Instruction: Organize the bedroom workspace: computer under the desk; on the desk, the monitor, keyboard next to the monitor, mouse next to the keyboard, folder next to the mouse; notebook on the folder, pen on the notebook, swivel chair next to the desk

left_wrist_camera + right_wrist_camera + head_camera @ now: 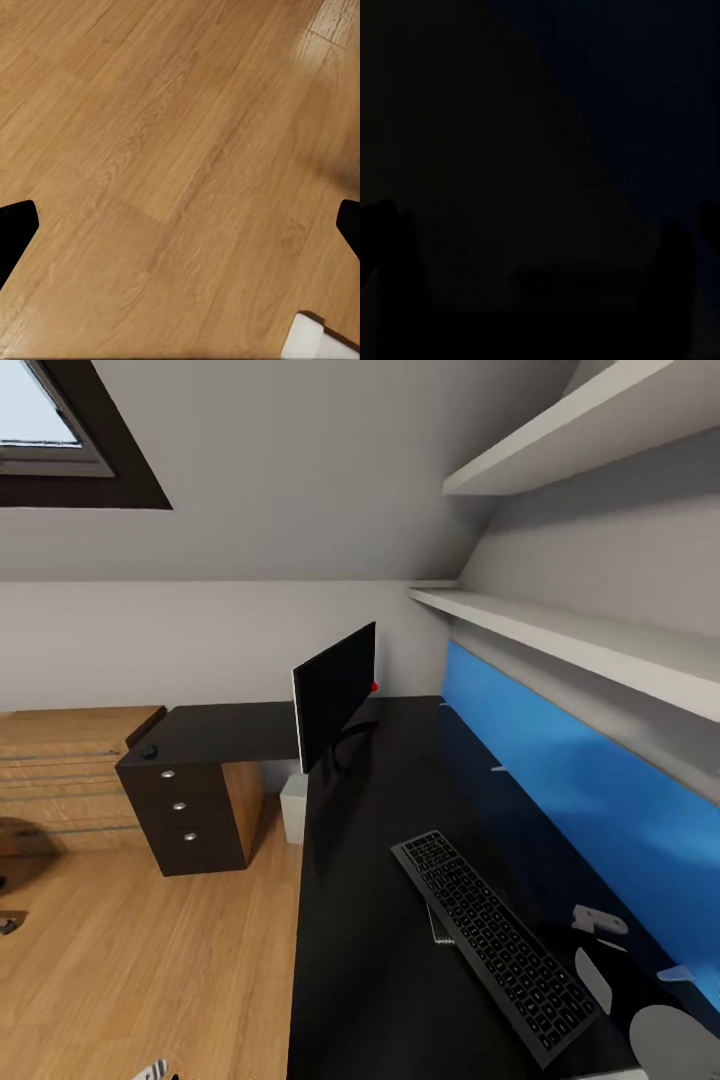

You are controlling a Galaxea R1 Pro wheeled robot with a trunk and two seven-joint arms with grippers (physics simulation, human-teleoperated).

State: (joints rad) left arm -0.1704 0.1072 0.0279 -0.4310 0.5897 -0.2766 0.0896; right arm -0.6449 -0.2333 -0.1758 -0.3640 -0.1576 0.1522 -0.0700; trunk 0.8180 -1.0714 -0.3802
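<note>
On the black desk (370,960) the monitor (335,695) stands at the inner corner, turned edge-on. The keyboard (495,940) lies slantwise nearer me, and a thin dark grey edge, likely the notebook (437,926), pokes out from under it. The mouse (149,751) sits on the far left wing above the drawer unit (185,815). The computer (293,808) stands under the desk. My left gripper (180,232) hangs open over bare wooden floor. My right gripper (540,225) looks at a near-black surface, its fingertips faintly seen wide apart. Folder and pen are out of view; part of the swivel chair shows at the far left edge.
Grey parts of my right arm (665,1040) hover over the desk beside the keyboard. A blue wall panel (570,780) and white shelves (560,635) line the wall on the right. Low wooden cabinets (60,780) stand at the left. A white object (319,339) sits on the floor.
</note>
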